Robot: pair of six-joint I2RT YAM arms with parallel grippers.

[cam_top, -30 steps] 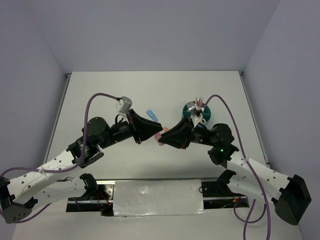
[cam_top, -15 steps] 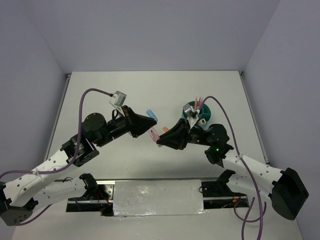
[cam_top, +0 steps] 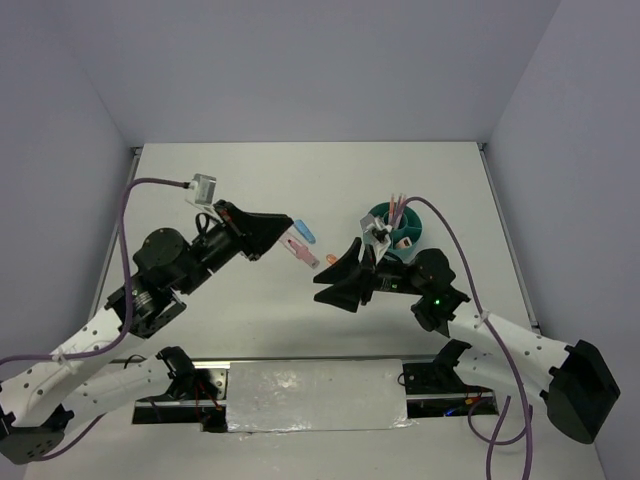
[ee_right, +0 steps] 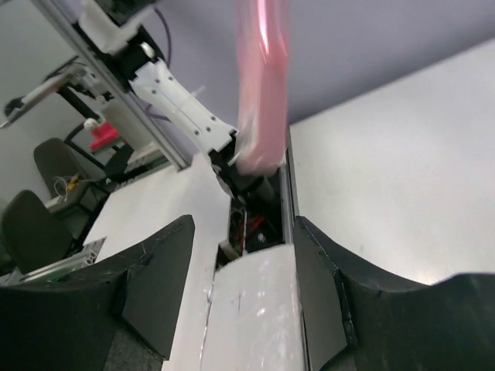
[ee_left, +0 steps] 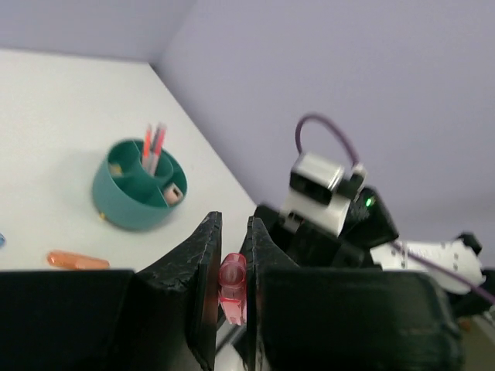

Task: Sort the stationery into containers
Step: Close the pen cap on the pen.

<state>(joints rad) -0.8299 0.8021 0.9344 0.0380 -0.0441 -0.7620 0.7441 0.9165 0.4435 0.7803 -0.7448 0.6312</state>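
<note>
So the left hand [cam_top: 278, 235] was clenched on the pink piece [ee_left: 232, 280]. In the left wrist view both fingers [ee_left: 203, 263] pressed flat against its sides, and its rounded end poked up between them. From the top camera the piece stuck out of the fingertips, pointing across at the other arm, and sat well short of the cup.

Just past it, the blue piece [cam_top: 305, 231] lay on the white bench [cam_top: 250, 180] by itself, a bit farther back. The orange piece [cam_top: 329, 261] lay flat on the bench too, near the middle between the two hands and apart from the blue one.

The right hand [ee_right: 241, 228] was released, with its two black fingers [ee_right: 158, 282] spread wide and nothing between them. Its own camera showed the pink piece as a blurry streak up beyond the fingertips. Too smeared to be sure, but it didn't look like either finger touched it.

Farthest right was the teal cup [ee_left: 128, 205], standing upright on the bench just behind the right wrist. Two thin pens [ee_left: 152, 145], one orange-red and one pink, stood tilted in one of its inner compartments. A small pale block [ee_left: 176, 192] sat in another compartment.
</note>
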